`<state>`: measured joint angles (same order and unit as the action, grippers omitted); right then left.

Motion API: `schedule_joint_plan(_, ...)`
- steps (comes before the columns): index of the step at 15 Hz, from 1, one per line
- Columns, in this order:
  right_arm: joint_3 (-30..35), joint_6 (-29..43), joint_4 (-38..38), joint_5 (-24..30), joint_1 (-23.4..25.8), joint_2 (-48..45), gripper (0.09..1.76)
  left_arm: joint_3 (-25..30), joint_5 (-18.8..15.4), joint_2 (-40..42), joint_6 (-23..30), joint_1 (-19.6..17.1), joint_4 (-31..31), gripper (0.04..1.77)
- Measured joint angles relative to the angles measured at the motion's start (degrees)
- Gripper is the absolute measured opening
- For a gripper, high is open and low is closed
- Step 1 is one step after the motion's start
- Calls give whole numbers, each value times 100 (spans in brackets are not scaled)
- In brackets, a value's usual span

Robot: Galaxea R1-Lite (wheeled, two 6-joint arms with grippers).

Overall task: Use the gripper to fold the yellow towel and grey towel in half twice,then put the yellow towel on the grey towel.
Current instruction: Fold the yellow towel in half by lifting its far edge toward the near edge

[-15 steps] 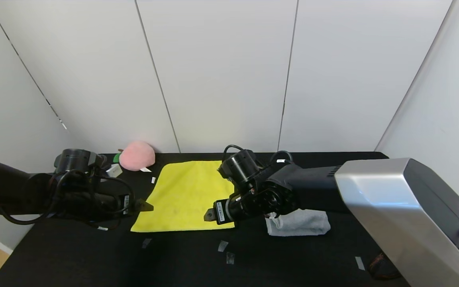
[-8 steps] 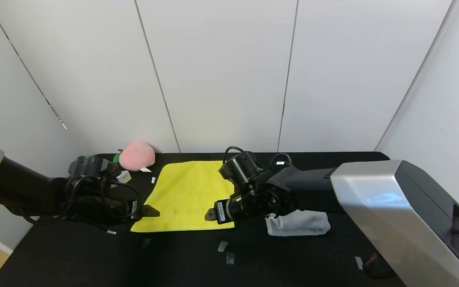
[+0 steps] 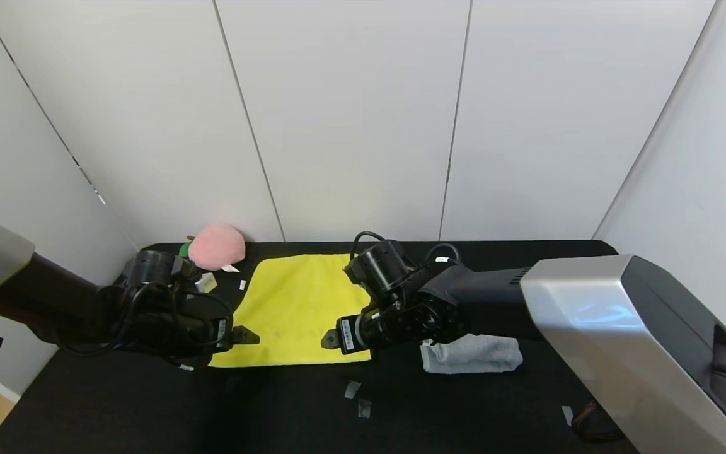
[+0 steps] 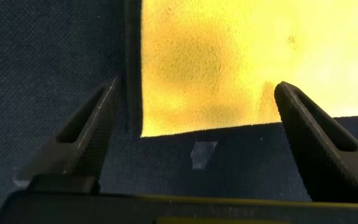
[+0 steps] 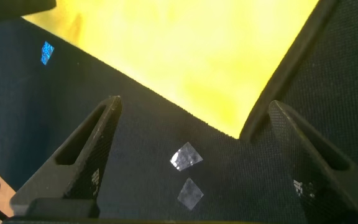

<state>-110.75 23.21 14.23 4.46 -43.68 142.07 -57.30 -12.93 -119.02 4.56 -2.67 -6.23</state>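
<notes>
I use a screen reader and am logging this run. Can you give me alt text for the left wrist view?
The left gripper hangs open over the near left corner of the yellow towel, which lies flat on the black table, one finger over bare table beside the towel's dark edge. A small scrap of clear tape sits just off the corner.

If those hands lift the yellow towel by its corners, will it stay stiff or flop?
Probably flop: the yellow towel lies thin and flat on the table. It looks light, so pushing it might bunch it. Its fuzzy nap likely grips well.
</notes>
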Motion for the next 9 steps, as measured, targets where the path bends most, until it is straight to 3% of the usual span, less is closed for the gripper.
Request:
schedule_joint_plan(8,0,10,-11,-1,9,60,170,-37,-4,-138,4,11,-4,172)
schedule_joint_plan(9,0,10,-5,-1,9,60,170,-34,-4,-138,6,11,-1,161)
